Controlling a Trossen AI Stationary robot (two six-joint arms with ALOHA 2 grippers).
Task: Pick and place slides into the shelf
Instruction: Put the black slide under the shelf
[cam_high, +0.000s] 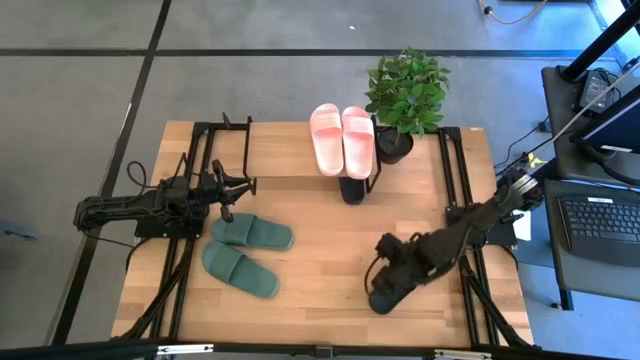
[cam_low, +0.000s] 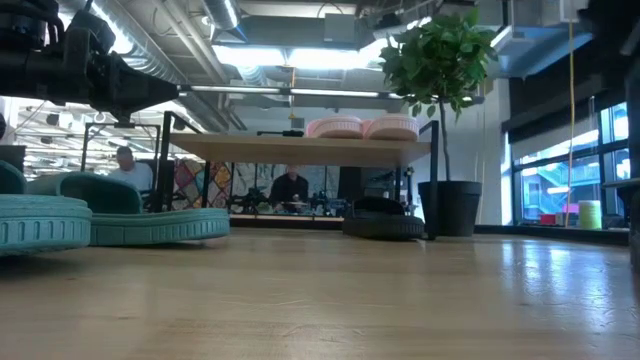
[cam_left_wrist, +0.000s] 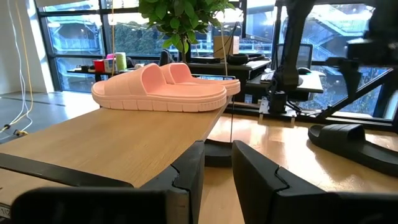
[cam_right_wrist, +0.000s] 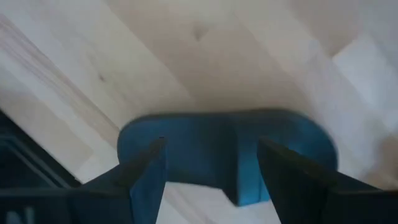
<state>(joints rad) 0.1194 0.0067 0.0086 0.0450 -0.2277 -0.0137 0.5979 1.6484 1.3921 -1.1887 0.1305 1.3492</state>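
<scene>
1. Right end effector sat in the lower right of the high view, directly over a black slide near the counter's front edge. In the right wrist view its two fingers were spread wide, one on each side of the sandal's strap, not yet closed on it. Left end effector waited at the left of the high view beside the shelf's end; its fingers showed only a narrow gap and held nothing.
2. Counter: bare wood lay between the black slide and the shelf, so I judged the carrying path open. The arm frames ran close along both sides.
3. Shelf stood across the upper middle of the high view. Its top board already carried the light pink pair at its right end, while the rest of the board was free.
4. Potted plant stood just right of the shelf, a thing to steer clear of.
5. Dark green pair lay on the counter in the lower left, untouched.
6. Second black slide poked out from under the shelf below the pink pair.
7. Step in hand, as I judged it: grasping the loose black slide. Next move would call for closing on the strap, lifting clear, then carrying it toward the shelf.
</scene>
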